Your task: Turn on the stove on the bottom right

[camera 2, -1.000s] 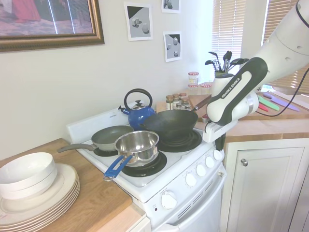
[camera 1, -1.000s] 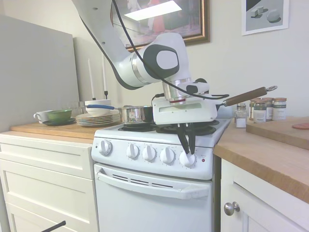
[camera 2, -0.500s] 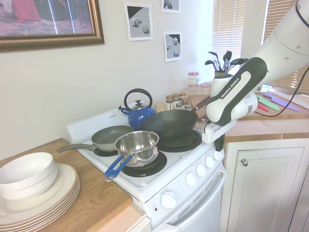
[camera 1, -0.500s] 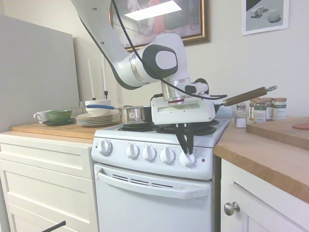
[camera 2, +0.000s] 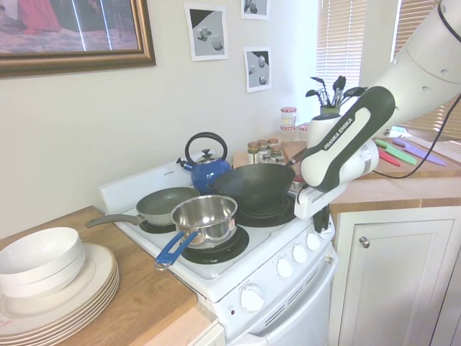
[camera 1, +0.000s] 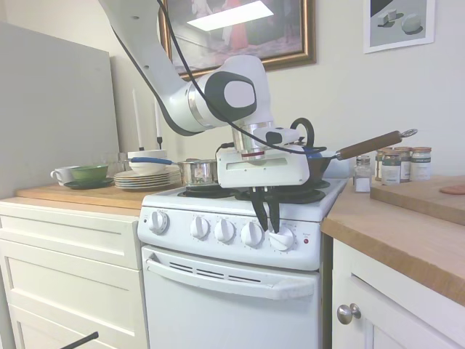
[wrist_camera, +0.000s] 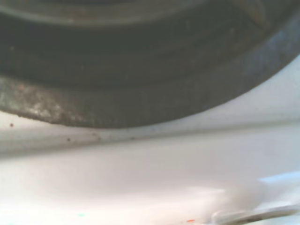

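The stove point(camera 1: 232, 291) is a narrow white range with five round knobs along its front panel and a small red light point(camera 1: 306, 241) at the right end. My gripper point(camera 1: 268, 228) hangs down in front of the panel. Its dark fingers point(camera 1: 259, 211) stand close together, shut, with the tips at the upper left edge of the rightmost knob point(camera 1: 283, 239). In the second exterior view my gripper point(camera 2: 323, 223) covers most of that knob on the stove point(camera 2: 288, 317). The wrist view is blurred and shows a dark burner ring point(wrist_camera: 140, 70) above the white stove top.
A dark wok point(camera 2: 252, 184) with a wooden handle point(camera 1: 370, 144) sits on the burner behind the gripper. A steel pot point(camera 2: 205, 216), a frying pan point(camera 2: 166, 204) and a blue kettle point(camera 2: 207, 167) fill the other burners. Plates point(camera 1: 145, 178) stand left, spice jars point(camera 1: 399, 163) right.
The arm and gripper have shifted left and slightly down along the panel. The fingertips were centred on the rightmost knob and now sit at its upper left edge.
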Robot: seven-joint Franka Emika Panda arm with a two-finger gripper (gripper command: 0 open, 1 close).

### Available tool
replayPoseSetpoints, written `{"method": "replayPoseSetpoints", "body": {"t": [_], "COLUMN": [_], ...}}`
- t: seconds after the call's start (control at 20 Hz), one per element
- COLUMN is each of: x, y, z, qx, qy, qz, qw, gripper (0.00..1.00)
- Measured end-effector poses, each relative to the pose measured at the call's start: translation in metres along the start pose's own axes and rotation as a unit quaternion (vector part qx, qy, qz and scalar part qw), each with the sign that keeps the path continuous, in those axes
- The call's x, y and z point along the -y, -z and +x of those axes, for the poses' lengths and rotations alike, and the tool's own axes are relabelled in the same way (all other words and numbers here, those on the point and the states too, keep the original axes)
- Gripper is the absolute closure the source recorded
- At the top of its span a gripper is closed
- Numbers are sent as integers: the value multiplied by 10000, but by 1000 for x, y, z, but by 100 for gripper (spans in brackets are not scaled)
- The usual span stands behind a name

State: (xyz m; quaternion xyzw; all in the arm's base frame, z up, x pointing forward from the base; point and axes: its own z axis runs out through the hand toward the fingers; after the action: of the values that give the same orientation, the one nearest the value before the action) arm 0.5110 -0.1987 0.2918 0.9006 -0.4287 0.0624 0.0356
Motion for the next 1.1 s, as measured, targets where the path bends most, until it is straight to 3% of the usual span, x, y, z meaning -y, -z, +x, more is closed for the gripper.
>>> {"method": "replayPoseSetpoints", "body": {"t": [0.55, 1.1], "x": [-14, -28], "y": [-23, -43], "z": [1, 4], "qx": [290, 409], "qy": [-272, -337], "qz": [215, 143], "qw": [9990, 9985], "gripper": [100, 100]}}
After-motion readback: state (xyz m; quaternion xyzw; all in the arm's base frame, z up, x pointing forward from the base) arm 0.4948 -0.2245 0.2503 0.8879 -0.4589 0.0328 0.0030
